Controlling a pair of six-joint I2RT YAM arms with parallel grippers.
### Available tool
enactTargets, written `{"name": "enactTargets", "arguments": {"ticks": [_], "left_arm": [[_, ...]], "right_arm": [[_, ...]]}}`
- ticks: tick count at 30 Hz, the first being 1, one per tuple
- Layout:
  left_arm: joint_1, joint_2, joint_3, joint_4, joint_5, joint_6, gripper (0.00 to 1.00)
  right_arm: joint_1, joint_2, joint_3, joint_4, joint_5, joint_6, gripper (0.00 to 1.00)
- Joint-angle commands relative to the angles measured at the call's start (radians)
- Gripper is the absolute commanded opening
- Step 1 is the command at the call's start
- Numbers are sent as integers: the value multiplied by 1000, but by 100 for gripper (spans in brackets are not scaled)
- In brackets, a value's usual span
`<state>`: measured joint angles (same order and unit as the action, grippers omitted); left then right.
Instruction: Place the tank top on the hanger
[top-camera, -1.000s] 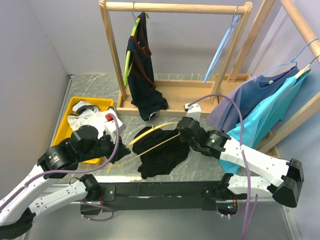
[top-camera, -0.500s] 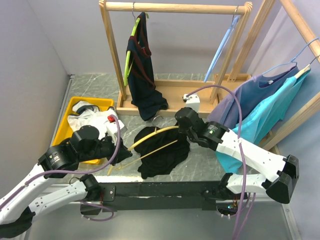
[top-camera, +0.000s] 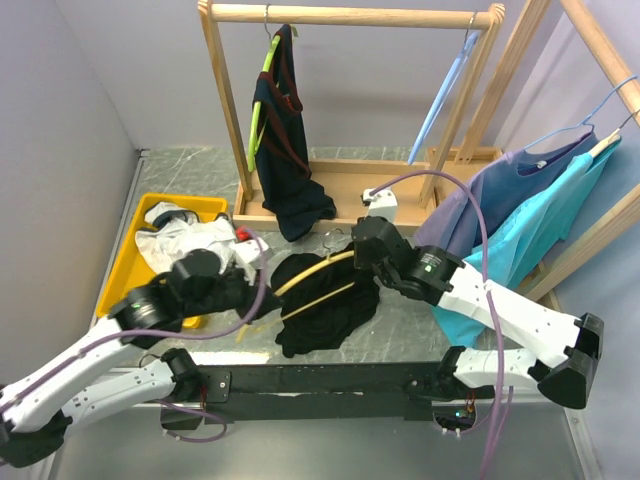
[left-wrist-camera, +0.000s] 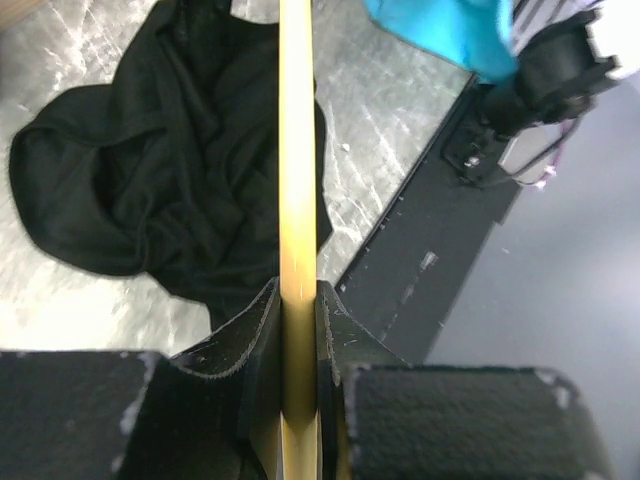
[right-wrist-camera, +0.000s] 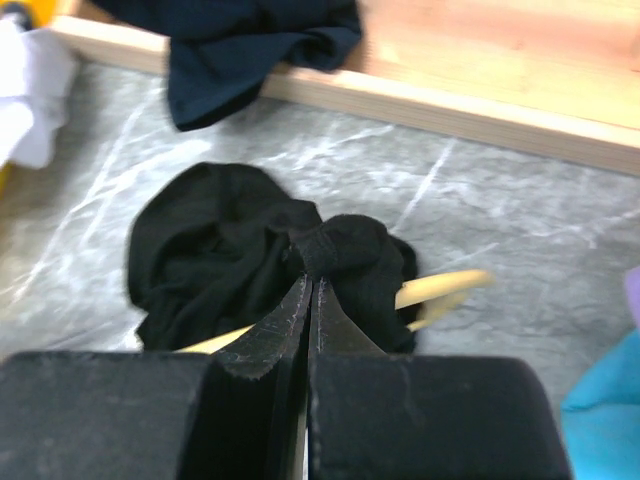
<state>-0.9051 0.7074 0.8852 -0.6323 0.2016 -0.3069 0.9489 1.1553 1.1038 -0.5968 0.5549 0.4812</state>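
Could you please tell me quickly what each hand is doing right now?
Left hand: closed on the hanger.
Right hand: closed, pinching a fold of the tank top.

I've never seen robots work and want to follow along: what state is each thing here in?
tank top: crumpled on the table, one shoulder on the hanger, one fold pinched.
hanger: clamped, reaching across the tank top.
left pincer: shut on the hanger.
right pincer: shut on the tank top.
navy garment: hanging on the rack.
light-blue hanger: hanging bare.
white cloth: bunched in the yellow bin.
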Motion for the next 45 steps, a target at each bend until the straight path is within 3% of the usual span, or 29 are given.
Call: {"name": "enactTargets", "arguments": {"ticks": [1,7,10,11,13,17,20,28,33,36,37,43,45], "left_arm": [[-49,52,-87,344,-69,-32,1],[-89,92,-159,565,-177,-41,1],[-92,119,-193,677,-177,-52,1],[-92,130,-201,693,-171,-54,1],[-92,165,-215,726,-154,-60,1],[-97,191,-247,769,-160,-67,1],[-98,190,-264,787,-162,-75,1],[-103,172,-276,769,-123,-90,1],[-115,152,-285,761,-99,-95,1],[-123,145,-281,760,-99,-97,1],[-126,145,-281,763,-100,-100,1],[-129,148,-279,783,-87,-104,1],[-129,156,-279,784,-74,-106,1]], "right_arm": [[54,-65,1,17,-10,40,0],[79,-109,-61,28,-4,88,0],[79,-140,-107,22,34,125,16],[79,-184,-149,29,40,129,27],[80,-241,-194,66,43,129,39],[79,-379,-275,182,-52,47,45],[100,-376,-253,233,-72,-15,49],[100,-116,-92,212,72,-75,53],[87,-86,-99,270,92,-107,53],[88,-59,-107,282,106,-105,49],[88,-49,-116,288,106,-104,42],[85,-48,-186,344,134,-98,41],[85,-51,-202,364,128,-107,36]]}}
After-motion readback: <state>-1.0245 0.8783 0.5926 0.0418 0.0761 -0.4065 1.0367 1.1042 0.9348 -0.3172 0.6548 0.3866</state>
